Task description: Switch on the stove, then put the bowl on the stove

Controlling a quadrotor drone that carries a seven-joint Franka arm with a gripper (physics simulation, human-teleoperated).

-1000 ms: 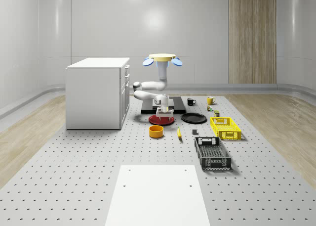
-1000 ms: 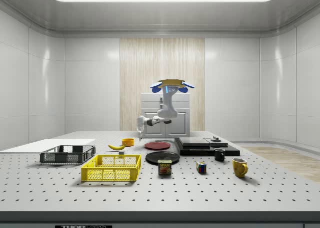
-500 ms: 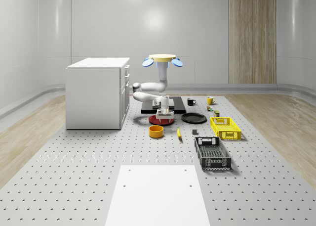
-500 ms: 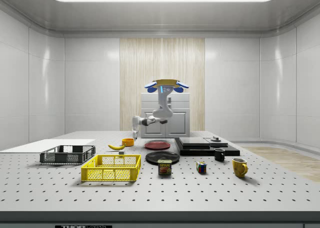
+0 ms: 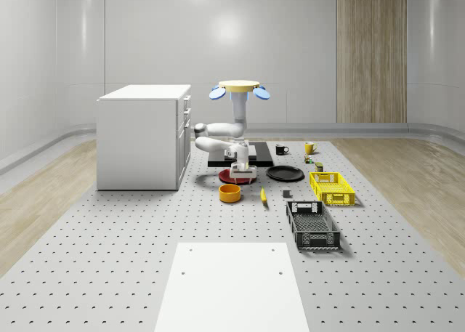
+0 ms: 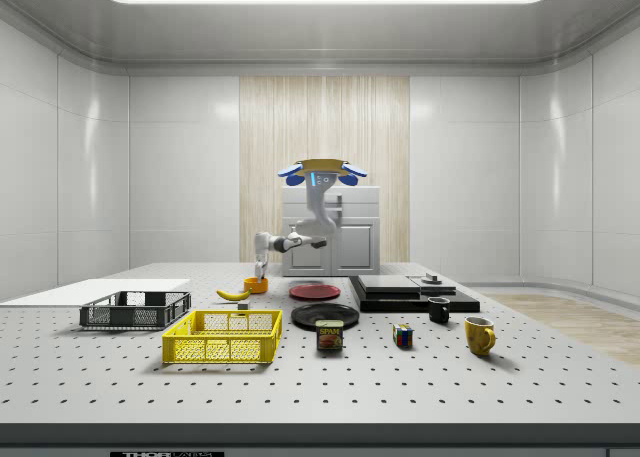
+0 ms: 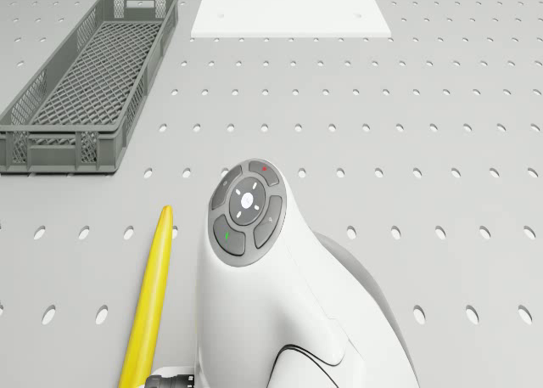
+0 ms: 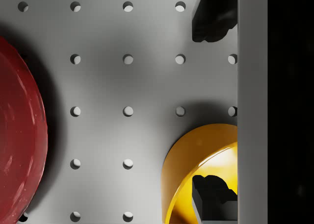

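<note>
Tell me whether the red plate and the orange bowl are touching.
Apart. The wrist view shows bare perforated table between the red plate and the orange bowl.

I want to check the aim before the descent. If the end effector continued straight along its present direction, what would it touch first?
Probably the round orange bowl: in the wrist view its rim lies partly between the end effector fingertips. It sits off-centre, so one finger might meet the rim first.

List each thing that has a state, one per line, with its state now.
Orange bowl: upright on the table, empty, not held.
Flat black stove: bare top, no bowl on it.
White drawer cabinet: drawers shut.
Drone: hovering.
Hand: above the orange bowl's rim, beside the round red plate.
</note>
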